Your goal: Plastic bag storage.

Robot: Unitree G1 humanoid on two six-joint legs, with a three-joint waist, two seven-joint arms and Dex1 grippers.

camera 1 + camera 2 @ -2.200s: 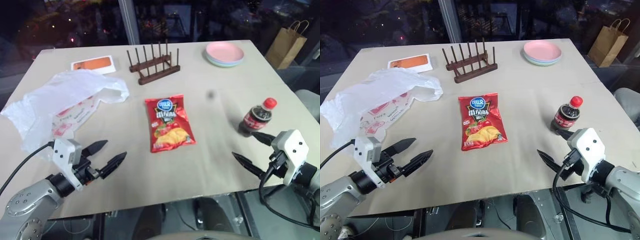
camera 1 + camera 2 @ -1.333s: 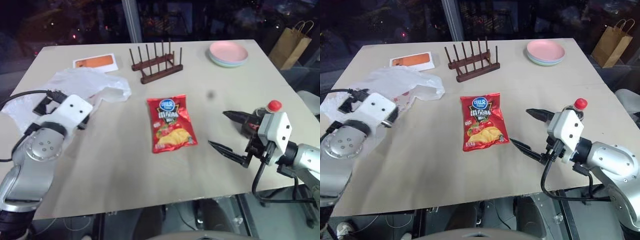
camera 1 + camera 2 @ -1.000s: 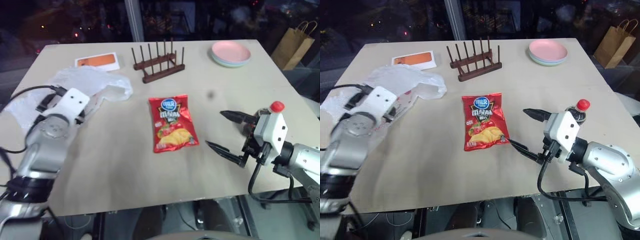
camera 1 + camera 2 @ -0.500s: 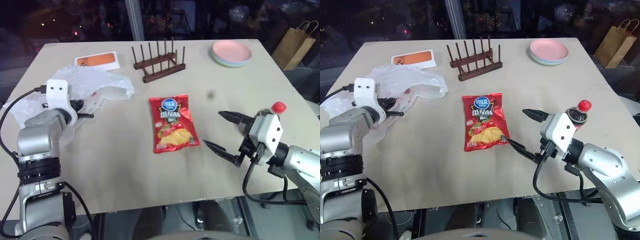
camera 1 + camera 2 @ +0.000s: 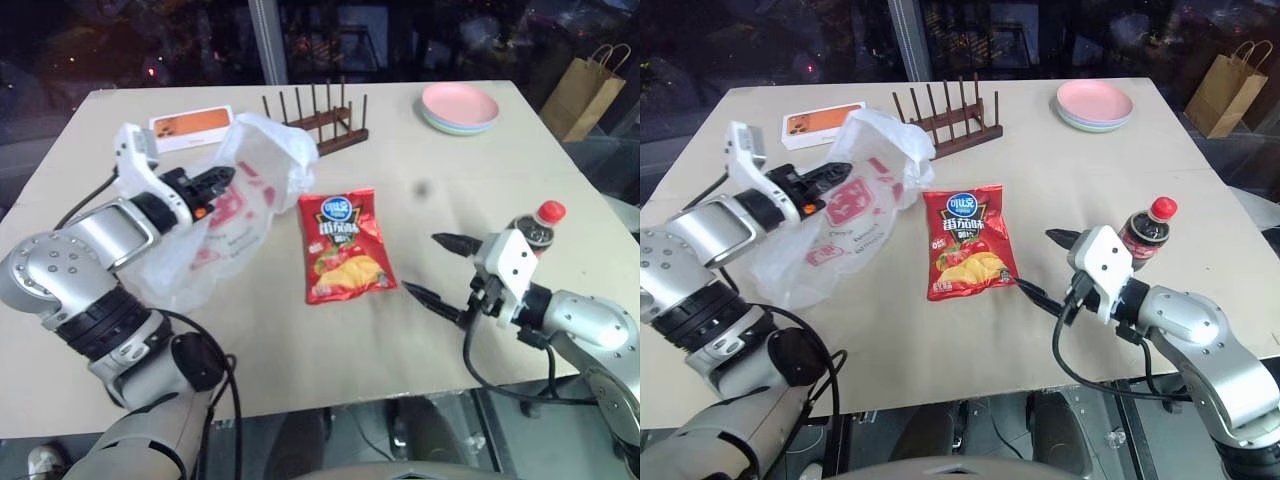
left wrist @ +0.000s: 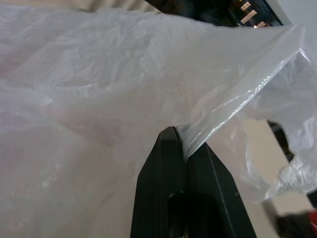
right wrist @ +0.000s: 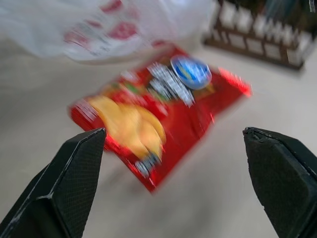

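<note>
One crinkly translucent plastic bag [image 5: 225,215] with red marks, pinched in the left gripper [image 5: 222,178]; right gripper [image 5: 432,268] wide.

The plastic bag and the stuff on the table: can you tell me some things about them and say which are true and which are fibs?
1. The left gripper is shut on the plastic bag. True.
2. The right gripper is holding the chip packet. False: it is open and empty, just right of the packet.
3. The cola bottle has a red cap. True.
4. The pink plates sit in the wooden rack. False: they are stacked on the table, right of the rack.
5. The brown paper bag is on the table. False: it stands beyond the table's far right corner.
</note>
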